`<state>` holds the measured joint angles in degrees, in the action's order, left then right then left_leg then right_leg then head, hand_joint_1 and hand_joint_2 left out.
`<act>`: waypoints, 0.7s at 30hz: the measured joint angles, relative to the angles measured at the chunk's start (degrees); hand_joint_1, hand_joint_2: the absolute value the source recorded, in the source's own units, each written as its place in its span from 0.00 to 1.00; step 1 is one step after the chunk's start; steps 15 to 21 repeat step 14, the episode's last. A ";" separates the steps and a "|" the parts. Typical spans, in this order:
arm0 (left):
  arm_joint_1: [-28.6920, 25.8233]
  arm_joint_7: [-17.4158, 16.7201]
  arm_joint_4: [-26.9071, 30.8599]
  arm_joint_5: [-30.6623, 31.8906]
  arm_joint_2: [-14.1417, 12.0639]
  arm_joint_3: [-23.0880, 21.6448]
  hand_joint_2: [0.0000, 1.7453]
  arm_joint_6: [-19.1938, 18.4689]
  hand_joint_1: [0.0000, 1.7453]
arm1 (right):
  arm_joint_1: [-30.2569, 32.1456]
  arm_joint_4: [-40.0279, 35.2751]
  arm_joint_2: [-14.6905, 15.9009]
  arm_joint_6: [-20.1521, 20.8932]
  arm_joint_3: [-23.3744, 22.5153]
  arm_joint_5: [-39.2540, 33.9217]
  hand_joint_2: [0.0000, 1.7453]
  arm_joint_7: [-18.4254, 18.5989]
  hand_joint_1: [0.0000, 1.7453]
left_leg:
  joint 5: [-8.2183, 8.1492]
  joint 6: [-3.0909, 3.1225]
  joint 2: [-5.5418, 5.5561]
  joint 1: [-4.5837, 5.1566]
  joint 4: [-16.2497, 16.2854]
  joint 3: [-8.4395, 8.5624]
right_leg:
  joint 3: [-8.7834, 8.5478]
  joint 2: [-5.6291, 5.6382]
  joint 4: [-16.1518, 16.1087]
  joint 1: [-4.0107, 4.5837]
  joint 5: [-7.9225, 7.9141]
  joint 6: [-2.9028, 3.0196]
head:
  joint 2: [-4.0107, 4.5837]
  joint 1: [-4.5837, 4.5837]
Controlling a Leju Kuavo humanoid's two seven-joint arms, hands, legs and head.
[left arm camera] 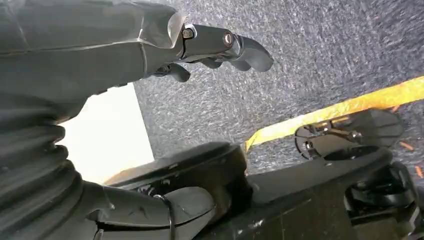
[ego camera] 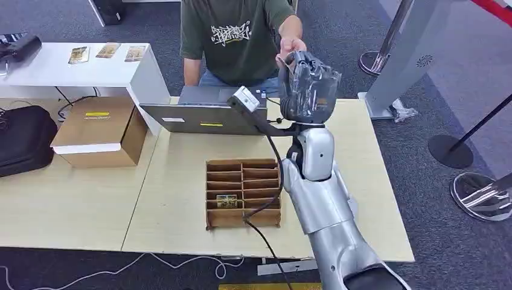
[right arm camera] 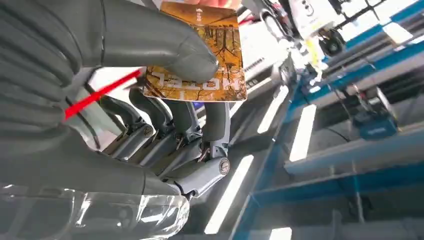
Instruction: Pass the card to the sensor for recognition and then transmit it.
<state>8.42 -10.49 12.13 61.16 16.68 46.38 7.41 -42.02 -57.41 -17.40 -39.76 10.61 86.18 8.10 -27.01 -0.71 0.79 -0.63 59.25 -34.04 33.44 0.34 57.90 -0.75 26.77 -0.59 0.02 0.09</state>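
My right hand is raised high over the far edge of the table, toward a seated person. In the right wrist view its thumb and fingers pinch an orange picture card. The person's hand reaches to the top of my hand, and their fingertips touch the card's far edge. A small grey-white camera sits on a black arm fixed to my raised wrist. My left hand hangs over the carpet, its fingers apart and holding nothing.
A brown slotted card box lies mid-table with one card in a slot. A grey laptop stands behind it. At left are a cardboard box and a black bag. Stanchion bases stand at right.
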 joint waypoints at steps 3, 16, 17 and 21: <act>0.09 -0.37 0.00 0.22 0.00 -0.76 1.00 -0.33 0.00 | -3.43 6.01 0.39 -0.02 5.44 0.02 1.00 5.33 1.00 | 0.00 0.00 -0.03 0.00 0.00 0.01 | 0.03 0.03 0.00 0.00 0.00 0.00 | -0.02 0.02; 0.06 -0.68 0.00 0.41 0.07 -2.03 1.00 -0.94 0.00 | -9.29 17.80 1.81 -0.11 11.27 0.02 1.00 8.86 1.00 | 0.00 0.00 0.00 0.01 0.01 0.00 | 0.03 0.01 -0.02 -0.01 0.00 0.00 | -0.02 0.00; 0.06 -0.68 0.00 0.41 0.07 -2.03 1.00 -0.94 0.00 | -9.29 17.80 1.81 -0.11 11.27 0.02 1.00 8.86 1.00 | 0.00 0.00 0.00 0.01 0.01 0.00 | 0.03 0.01 -0.02 -0.01 0.00 0.00 | -0.02 0.00; 0.06 -0.68 0.00 0.41 0.07 -2.03 1.00 -0.94 0.00 | -9.29 17.80 1.81 -0.11 11.27 0.02 1.00 8.86 1.00 | 0.00 0.00 0.00 0.01 0.01 0.00 | 0.03 0.01 -0.02 -0.01 0.00 0.00 | -0.02 0.00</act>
